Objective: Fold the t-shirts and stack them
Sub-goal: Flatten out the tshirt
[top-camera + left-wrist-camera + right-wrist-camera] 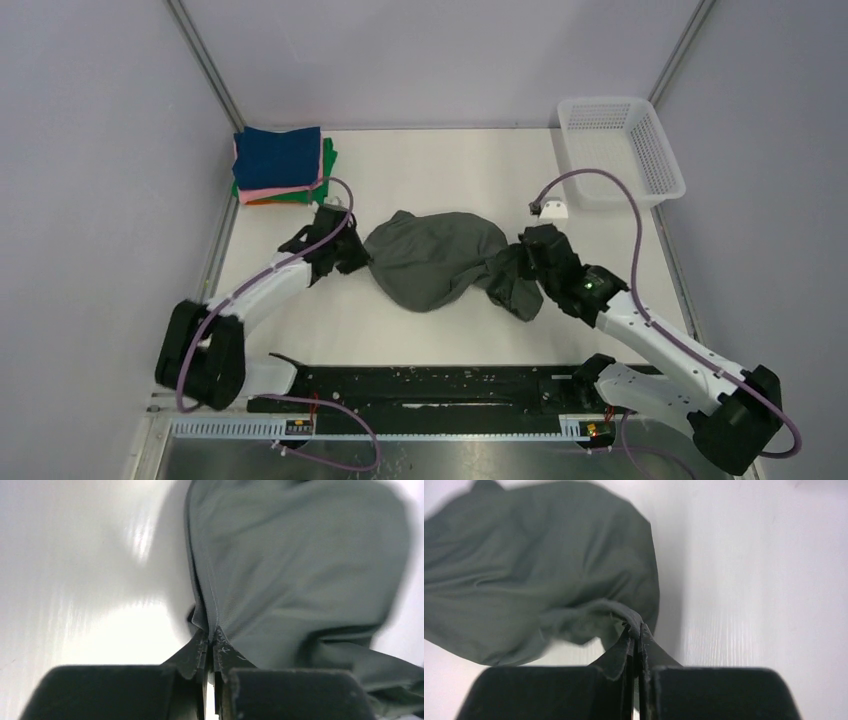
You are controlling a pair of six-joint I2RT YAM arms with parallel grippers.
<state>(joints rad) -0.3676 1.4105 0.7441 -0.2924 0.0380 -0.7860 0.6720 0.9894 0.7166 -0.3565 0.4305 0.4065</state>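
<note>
A: Overhead view is bright and even, soft light from above. The white table (450, 330) is slightly washed out, with only a faint shadow under the grey-green shirt (435, 260).

B: Sharp picture, though the frame posts (205, 60) splay outward toward the top corners.

A: Left wrist view: glare streaks on the table, and a soft dark shadow hugging the cloth's edge.

B: The shirt's far edge is smeared at top right. The left gripper (211, 639), close to the lens, is fairly sharp.

A: Right wrist view: fuzzy shirt outline, grey shadow beside it, and the right side pale and bright.
</note>
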